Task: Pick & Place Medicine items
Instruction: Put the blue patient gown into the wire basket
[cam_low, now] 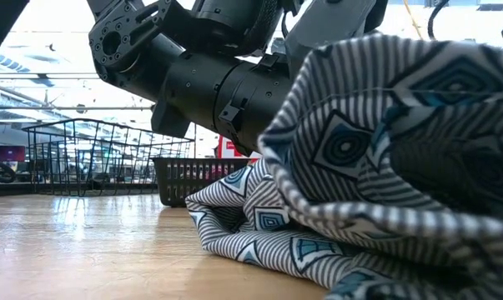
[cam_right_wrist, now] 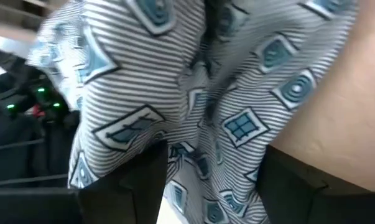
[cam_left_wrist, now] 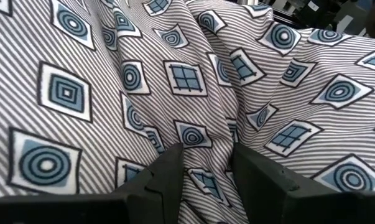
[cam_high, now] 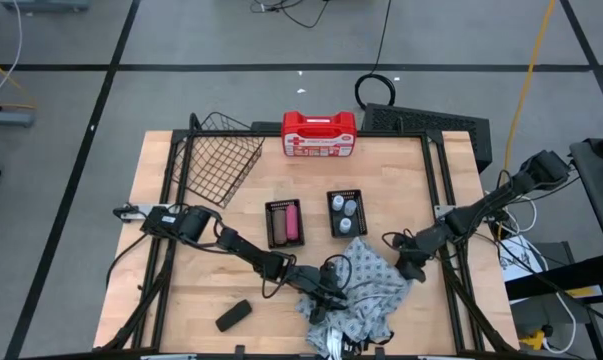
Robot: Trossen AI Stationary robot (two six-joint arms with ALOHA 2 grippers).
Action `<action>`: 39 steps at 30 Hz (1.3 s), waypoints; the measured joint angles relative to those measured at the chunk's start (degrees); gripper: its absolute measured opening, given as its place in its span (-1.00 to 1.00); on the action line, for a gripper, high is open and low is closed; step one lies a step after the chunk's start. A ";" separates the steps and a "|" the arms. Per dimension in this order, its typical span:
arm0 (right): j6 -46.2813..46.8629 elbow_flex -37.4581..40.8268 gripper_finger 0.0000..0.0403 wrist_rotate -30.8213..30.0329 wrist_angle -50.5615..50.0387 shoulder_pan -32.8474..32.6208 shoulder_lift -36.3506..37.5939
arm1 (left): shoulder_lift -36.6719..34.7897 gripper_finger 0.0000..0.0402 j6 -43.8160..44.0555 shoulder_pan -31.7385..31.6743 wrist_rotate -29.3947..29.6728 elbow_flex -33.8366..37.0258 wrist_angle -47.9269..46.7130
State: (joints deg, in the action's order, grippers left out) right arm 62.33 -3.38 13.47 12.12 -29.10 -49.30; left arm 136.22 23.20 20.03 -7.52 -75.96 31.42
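A striped cloth with blue squares (cam_high: 366,285) lies bunched near the table's near edge and fills the right half of the low view (cam_low: 359,167). My left gripper (cam_high: 321,298) is at its left side, part open around a ridge of it (cam_left_wrist: 209,171). My right gripper (cam_high: 409,262) is at the cloth's right edge, open, with cloth between its fingers (cam_right_wrist: 215,180). One mesh tray (cam_high: 284,222) holds a brown and a pink block. Another tray (cam_high: 346,213) holds whitish round bottles. A black block (cam_high: 233,315) lies flat on the table, left of the cloth. My left gripper has a raised fold of the cloth (cam_left_wrist: 209,158) between its two fingers (cam_left_wrist: 168,177), coming at it slanting down from the table's left. One layer or several, I cannot tell. The rest of the cloth lies slack and heaped on the table. My right gripper has cloth (cam_right_wrist: 199,155) between its open fingers; whether they touch it I cannot tell.
A red-and-white case (cam_high: 319,135) stands at the far edge, with a tipped wire basket (cam_high: 219,155) to its left. Bare wood shows on the table's left and near-left (cam_high: 181,290). In the low view a dark arm (cam_low: 209,75) hangs over the cloth.
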 joint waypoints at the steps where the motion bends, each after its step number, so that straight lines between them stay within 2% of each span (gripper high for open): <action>1: -0.45 0.00 0.07 0.02 1.47 0.02 0.00 | 0.00 -0.28 0.00 -0.02 -0.01 0.00 0.00; 9: -2.83 0.00 0.07 1.59 8.95 0.06 -0.20 | 0.00 -0.28 0.46 -0.04 0.00 0.00 0.04; 13: -1.68 0.00 0.07 6.15 9.50 0.10 -0.13 | 0.00 -0.28 0.48 -0.04 -0.01 0.00 0.04; 17: -0.34 0.00 0.07 6.58 10.56 0.11 -0.11 | 0.00 -0.28 0.32 -0.04 0.01 0.00 0.04; 21: 0.17 0.02 0.07 9.30 16.85 0.11 -0.09 | 0.00 -0.28 0.16 -0.04 0.01 0.00 0.04; 25: 1.30 0.02 0.07 9.38 22.11 0.11 -0.04 | 0.00 -0.28 -0.17 -0.04 0.01 0.00 0.04; 31: 1.52 0.04 0.09 8.85 20.02 0.11 -0.04 | 0.00 -0.28 -0.22 -0.06 0.01 0.00 0.04; 34: 1.11 0.04 0.15 6.11 18.82 0.11 -0.04 | 0.00 -0.28 -0.22 -0.07 -0.01 0.00 0.04; 39: 0.76 0.04 0.33 6.06 20.88 0.11 -0.02 | 0.00 -0.28 -0.22 -0.09 -0.03 0.00 0.04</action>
State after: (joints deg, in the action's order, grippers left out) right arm 63.09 -3.33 19.53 32.99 -28.99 -49.32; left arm 136.22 22.98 19.94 -7.55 -75.96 31.46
